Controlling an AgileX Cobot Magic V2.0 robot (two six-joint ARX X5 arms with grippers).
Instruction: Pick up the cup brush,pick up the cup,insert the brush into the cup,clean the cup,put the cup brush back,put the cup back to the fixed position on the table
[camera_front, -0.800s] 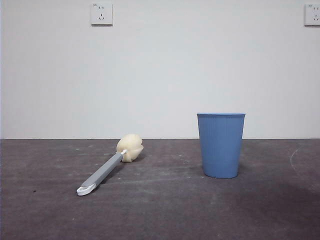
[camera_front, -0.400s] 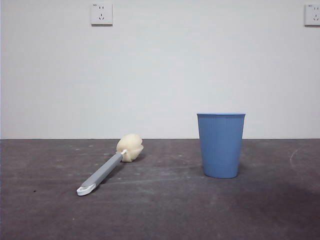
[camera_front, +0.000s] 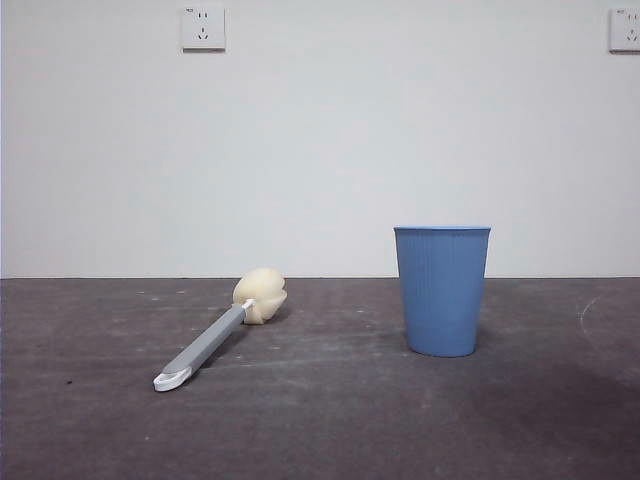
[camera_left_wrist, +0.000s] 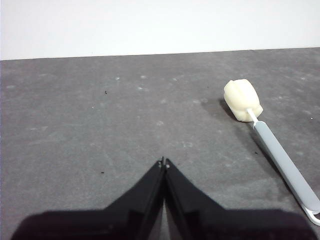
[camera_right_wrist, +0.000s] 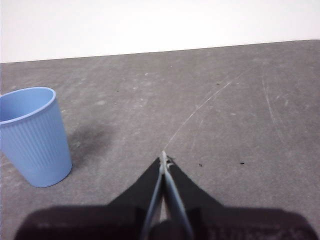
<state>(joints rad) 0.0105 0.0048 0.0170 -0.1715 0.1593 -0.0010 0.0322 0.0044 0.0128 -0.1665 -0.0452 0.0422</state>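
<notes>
The cup brush (camera_front: 213, 335) lies flat on the table (camera_front: 320, 420) at left of centre, cream sponge head toward the wall, white looped end nearest me. It also shows in the left wrist view (camera_left_wrist: 270, 142). The blue ribbed cup (camera_front: 441, 289) stands upright right of centre, and shows in the right wrist view (camera_right_wrist: 32, 135). My left gripper (camera_left_wrist: 164, 162) is shut and empty above bare table, well apart from the brush. My right gripper (camera_right_wrist: 163, 155) is shut and empty above bare table, well apart from the cup. Neither arm shows in the front view.
A white wall rises behind the table's far edge, with two sockets (camera_front: 203, 27) high up. A faint pale scratch (camera_right_wrist: 200, 107) runs across the table surface in the right wrist view.
</notes>
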